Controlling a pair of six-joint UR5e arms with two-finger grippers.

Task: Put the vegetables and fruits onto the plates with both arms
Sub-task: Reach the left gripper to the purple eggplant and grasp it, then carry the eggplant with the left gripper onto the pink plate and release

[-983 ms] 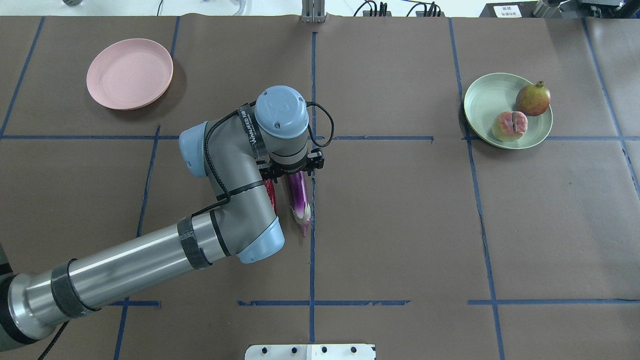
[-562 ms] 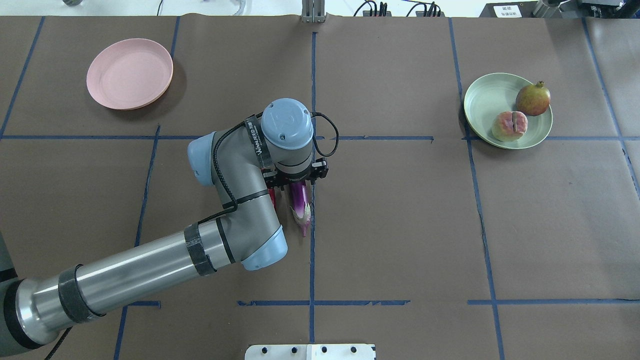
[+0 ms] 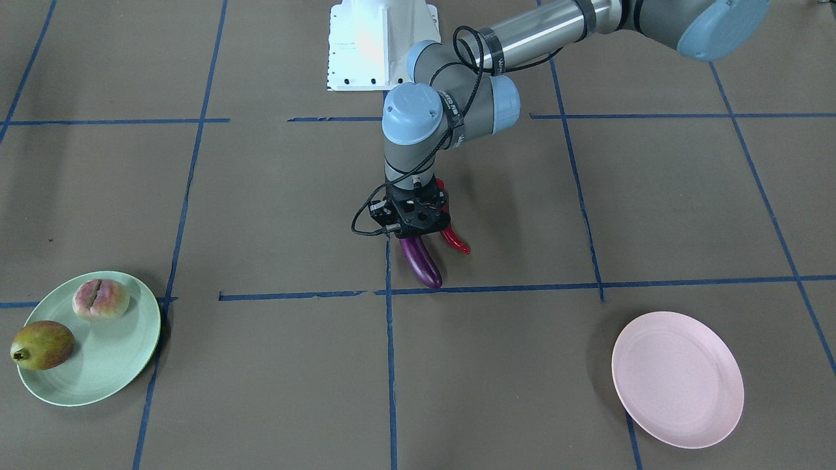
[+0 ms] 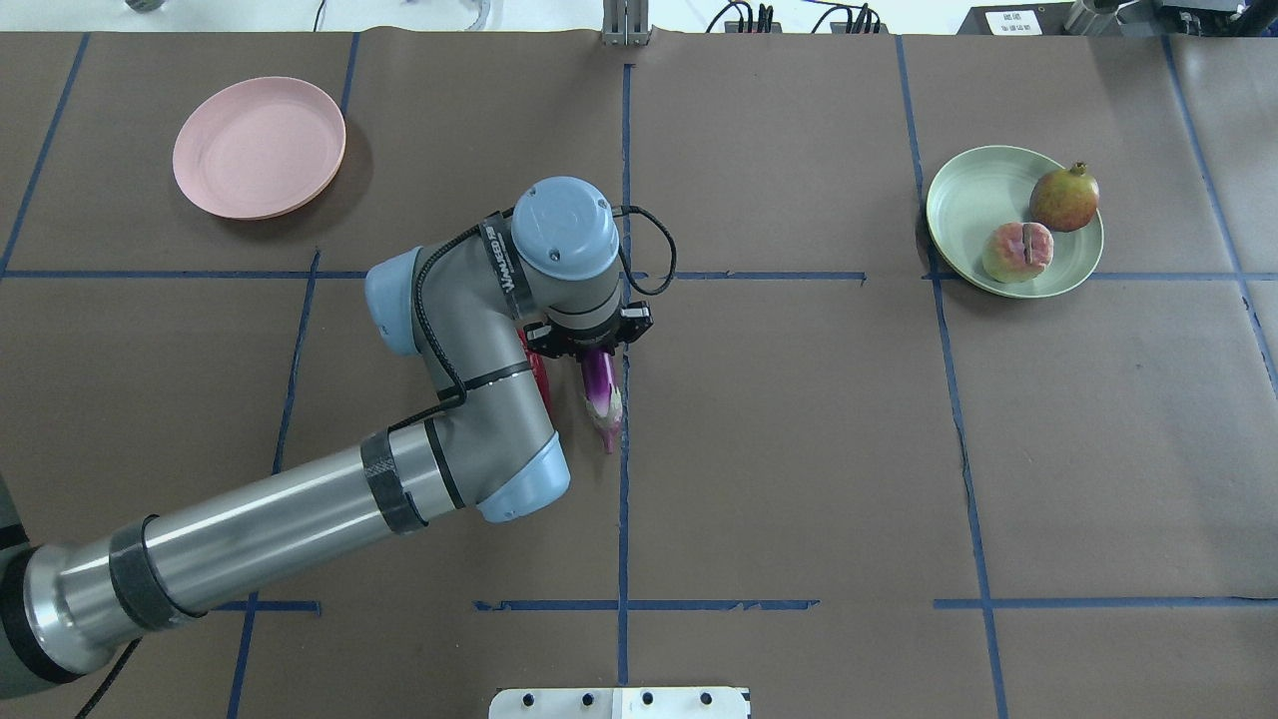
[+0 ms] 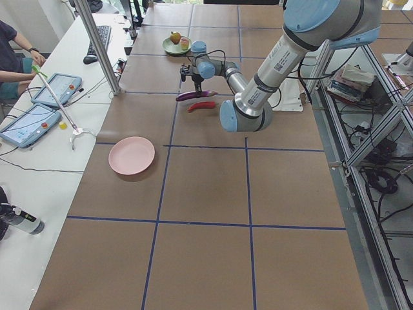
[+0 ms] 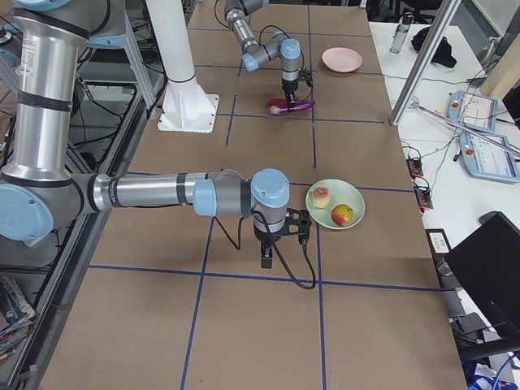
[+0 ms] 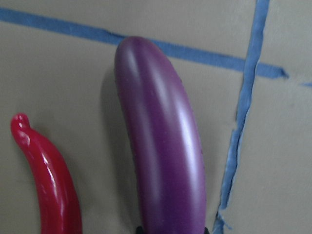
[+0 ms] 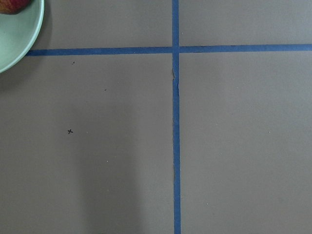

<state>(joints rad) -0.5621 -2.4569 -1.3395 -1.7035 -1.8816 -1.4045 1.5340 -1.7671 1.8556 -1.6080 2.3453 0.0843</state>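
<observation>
Purple eggplant (image 4: pixel 597 384) hangs in the left gripper (image 3: pixel 411 225), whose jaws are closed on its middle. Its pale end sits a little farther from the robot than a second ago. The camera at the table's left end shows it raised off the brown paper (image 4: pixel 799 419) and roughly level. The wrist dipped toward the near side and is back where it started. The red chili pepper (image 4: pixel 540 377) lies on the paper just left of the eggplant, where it was, without touching it.

The eggplant runs just left of the central blue tape line (image 4: pixel 623 519). Open paper stretches from it to the pink plate (image 4: pixel 259 147) at far left. The green plate (image 4: pixel 973 195) at far right holds the peach (image 4: pixel 1017 251) and the pomegranate (image 4: pixel 1064 198).

The left arm (image 4: pixel 300 514) slants in from near left, its wrist folded so the gripper points straight down. The right gripper (image 6: pixel 266 257) points down over paper near the green plate, and I cannot tell whether its jaws are apart.
</observation>
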